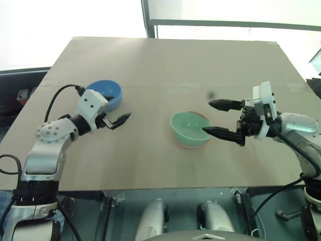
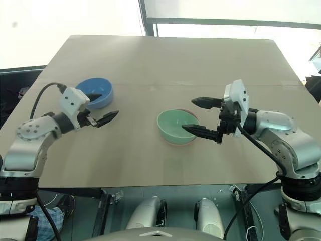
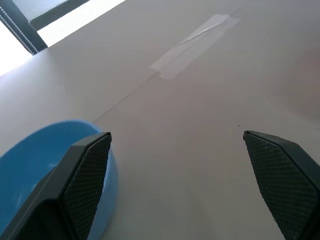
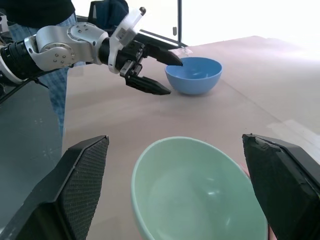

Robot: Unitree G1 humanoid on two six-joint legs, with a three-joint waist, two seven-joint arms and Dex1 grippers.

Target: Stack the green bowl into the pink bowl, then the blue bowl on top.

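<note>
The green bowl (image 1: 189, 128) sits nested inside the pink bowl (image 1: 184, 145) near the table's middle; only a thin pink rim shows around it. The blue bowl (image 1: 105, 94) stands alone on the table's left side. My right gripper (image 1: 208, 117) hovers open just right of the green bowl (image 4: 200, 190), pointing left, with its lower finger over the bowl's rim and nothing held. My left gripper (image 1: 116, 108) is open and empty beside the blue bowl (image 3: 40, 160), on its right, one finger reaching over the rim and the other (image 1: 123, 119) out over the table.
The tan table (image 1: 150, 65) has bare room beyond and in front of the bowls. A strip of tape (image 3: 192, 47) lies flat on it. A person in checked trousers (image 4: 55, 90) stands off the table's left edge.
</note>
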